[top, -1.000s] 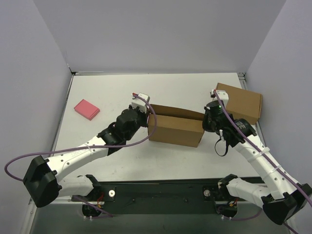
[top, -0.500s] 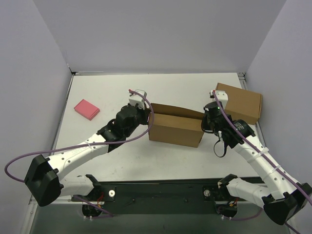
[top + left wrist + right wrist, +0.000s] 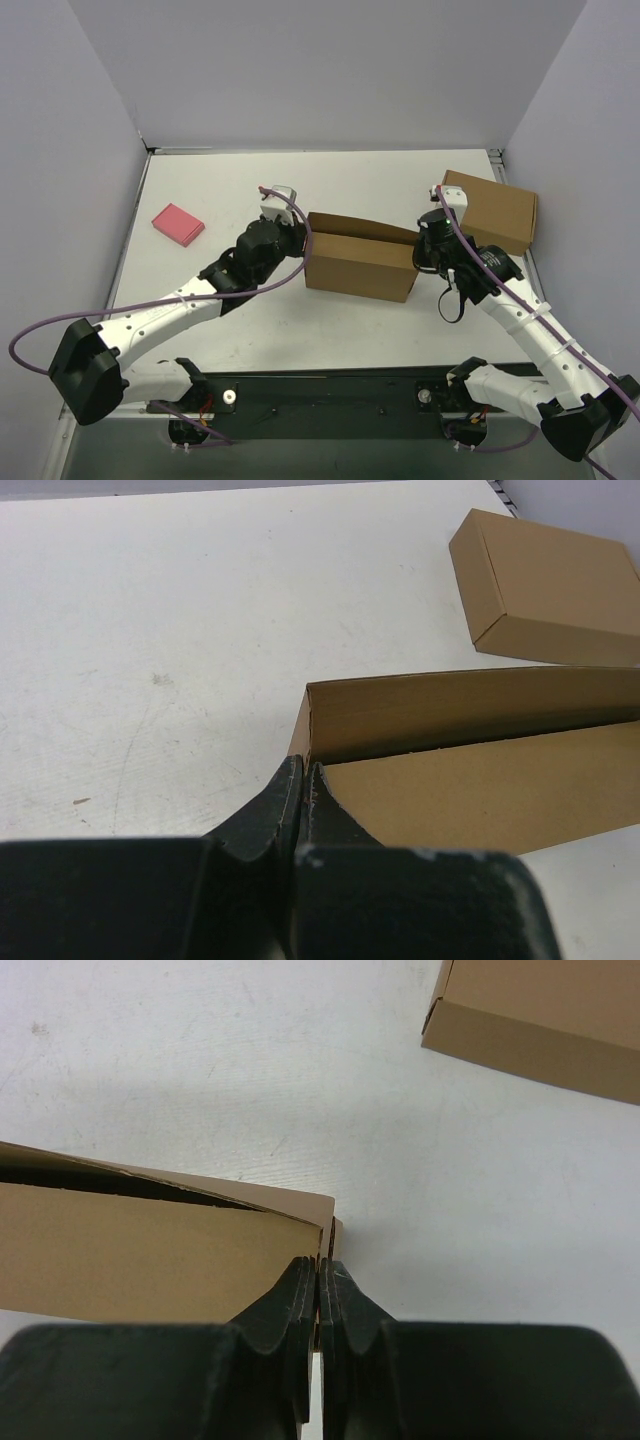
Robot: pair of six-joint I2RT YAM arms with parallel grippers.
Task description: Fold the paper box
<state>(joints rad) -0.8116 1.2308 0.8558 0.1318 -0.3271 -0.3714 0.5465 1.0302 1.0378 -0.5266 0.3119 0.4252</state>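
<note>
The paper box (image 3: 360,265) lies as a brown oblong near the table's middle. Its top panel is down, and a dark gap runs along its far side under the raised back wall. My left gripper (image 3: 303,243) is shut at the box's left end. In the left wrist view the left gripper (image 3: 303,768) pinches the end wall of the paper box (image 3: 480,790) at its near corner. My right gripper (image 3: 420,255) is at the right end. In the right wrist view the right gripper (image 3: 320,1265) is shut on the thin end edge of the paper box (image 3: 130,1250).
A second brown box (image 3: 495,210), fully formed, sits at the back right, just beyond my right arm; it shows as the closed box (image 3: 550,580) and the closed box (image 3: 540,1010) in the wrist views. A small pink block (image 3: 178,224) lies at the left. Grey walls enclose the table.
My left wrist has swung slightly away and to the left while its fingertips stayed at the box's left end. The box and the right arm have hardly moved.
</note>
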